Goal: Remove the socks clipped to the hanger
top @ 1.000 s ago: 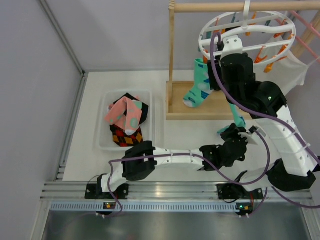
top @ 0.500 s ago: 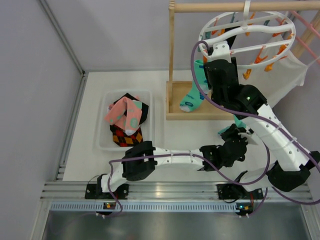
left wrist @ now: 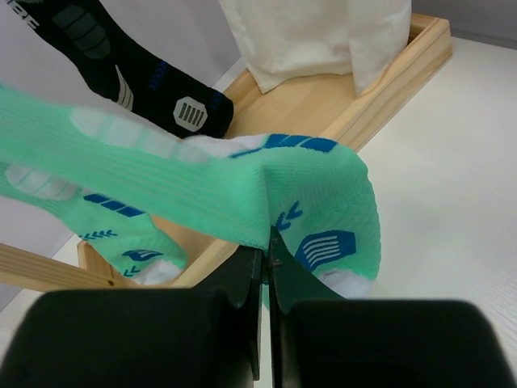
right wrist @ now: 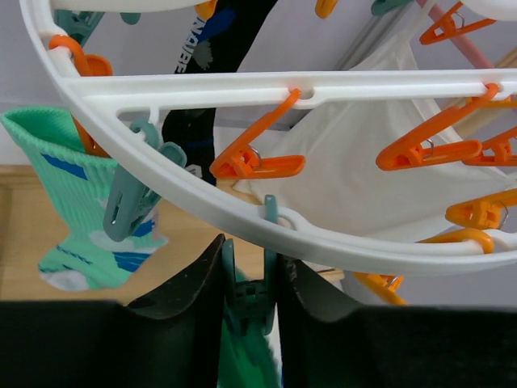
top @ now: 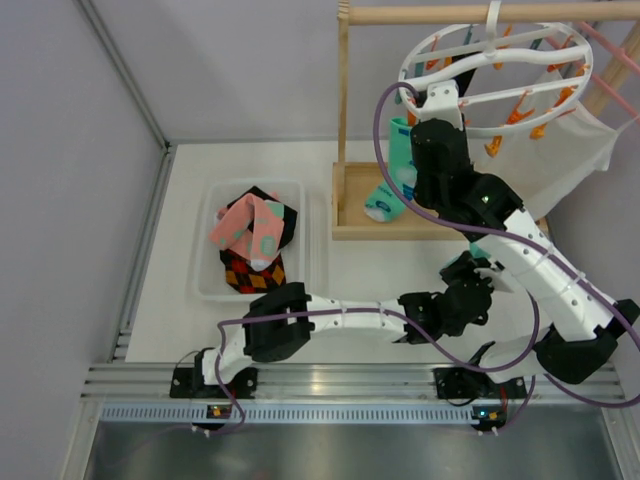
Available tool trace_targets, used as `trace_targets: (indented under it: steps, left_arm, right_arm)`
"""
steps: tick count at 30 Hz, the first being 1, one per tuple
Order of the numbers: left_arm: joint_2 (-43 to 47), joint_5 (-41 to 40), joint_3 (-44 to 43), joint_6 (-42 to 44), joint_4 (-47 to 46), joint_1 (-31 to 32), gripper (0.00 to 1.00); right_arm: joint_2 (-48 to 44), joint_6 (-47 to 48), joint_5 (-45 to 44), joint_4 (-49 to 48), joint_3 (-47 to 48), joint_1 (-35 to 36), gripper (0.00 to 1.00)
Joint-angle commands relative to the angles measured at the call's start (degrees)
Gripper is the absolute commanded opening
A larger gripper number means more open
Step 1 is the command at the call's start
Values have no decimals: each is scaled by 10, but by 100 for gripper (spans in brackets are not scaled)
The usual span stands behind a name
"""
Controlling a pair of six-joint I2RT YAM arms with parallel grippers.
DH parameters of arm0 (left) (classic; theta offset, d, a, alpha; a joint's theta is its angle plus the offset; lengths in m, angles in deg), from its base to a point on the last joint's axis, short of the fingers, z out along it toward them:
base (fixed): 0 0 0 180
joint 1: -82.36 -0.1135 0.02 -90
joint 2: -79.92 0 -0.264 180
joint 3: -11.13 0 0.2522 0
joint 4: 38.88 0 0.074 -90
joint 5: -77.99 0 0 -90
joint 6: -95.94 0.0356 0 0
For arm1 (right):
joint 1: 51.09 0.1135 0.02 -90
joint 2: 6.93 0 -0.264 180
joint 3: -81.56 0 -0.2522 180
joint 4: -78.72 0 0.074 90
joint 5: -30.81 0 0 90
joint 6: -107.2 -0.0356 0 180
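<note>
The socks are only partly off, so expect more work. Two pink socks lie in the clear tray at the left of the table, on top of a diamond-patterned sock, and I would count those as done. On the hanger, hooked over the wooden rail at the far right, you have at least three to go. The one in hand is the stretched mint sock. Your left gripper is clamped tight on a fold near its toe, low beside the wooden base, and the sock runs taut away from it. Your right gripper sits just under the ring with its fingers pressed against both sides of a teal peg. Mint fabric shows just below that peg, so it is probably the one holding this sock, though you cannot see whether it has let go. After that, a second mint sock hangs at the ring's left side, apparently from an orange peg, and a black sock with white marks hangs behind the ring. The white cloth is not your concern. Several near pegs hang bare, and the ring's far side is too cluttered to judge.
</note>
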Motion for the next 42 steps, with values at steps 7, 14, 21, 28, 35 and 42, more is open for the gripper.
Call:
trace_targets:
  steps: [7, 14, 21, 28, 35, 42]
  left_arm:
    - [57, 33, 35, -30, -12, 12, 0]
    - [208, 69, 166, -151, 22, -19, 0]
    - [400, 73, 288, -283, 141, -63, 0]
    - [537, 75, 335, -385, 293, -166, 0]
    - [598, 132, 331, -451, 403, -295, 0]
    - [563, 301, 303, -490, 460, -467, 0]
  right_arm:
    - [-15, -14, 18, -40, 9, 0, 14]
    - [-51, -61, 108, -11, -5, -16, 34]
    - [-121, -110, 216, 14, -28, -32, 68]
    - [-184, -124, 302, 41, -51, -33, 98]
    - [-227, -120, 337, 50, -66, -34, 100]
    - [-249, -115, 337, 48, -84, -34, 100]
